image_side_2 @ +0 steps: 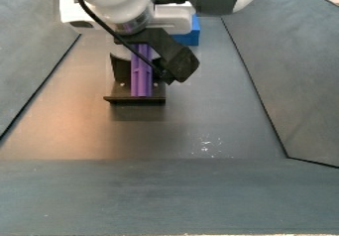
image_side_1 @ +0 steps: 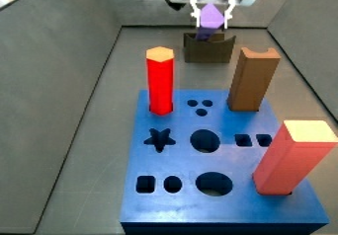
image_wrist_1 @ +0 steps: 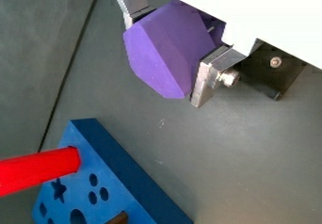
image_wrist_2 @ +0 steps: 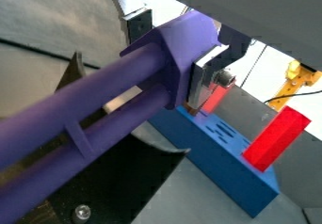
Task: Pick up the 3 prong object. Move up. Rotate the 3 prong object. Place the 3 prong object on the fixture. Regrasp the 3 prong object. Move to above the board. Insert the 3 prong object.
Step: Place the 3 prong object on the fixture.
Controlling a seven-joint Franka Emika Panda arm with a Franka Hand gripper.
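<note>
Four views gave us four different stories. In a side view the gripper (image_side_1: 211, 12) hung at twelve o'clock, beyond the far edge of the board (image_side_1: 224, 204), with the 3 prong object (image_side_1: 211, 19) showing only as a small purple end just above the fixture (image_side_1: 208, 49). That same view alone laid out the board's top for us: the red hexagonal peg (image_side_1: 160, 79) stood in the board at about ten o'clock, the brown block (image_side_1: 254, 78) at two o'clock, the salmon block (image_side_1: 292, 157) at four o'clock, and the star hole (image_side_1: 160, 139) sat open beside round and oval holes. From the opposite side we saw what that view hid: the purple peg (image_side_2: 143, 69) ran lengthwise down onto the dark fixture (image_side_2: 135, 98), though we could not tell whether it touched. Up close, a wrist view gave us the peg's blunt faceted end (image_wrist_1: 167, 49) with one silver finger (image_wrist_1: 209, 77) flat against it; another showed its long ribbed shaft (image_wrist_2: 88, 115) running away from the fingers (image_wrist_2: 199, 82). We read the claw as clamped on the purple peg.
</note>
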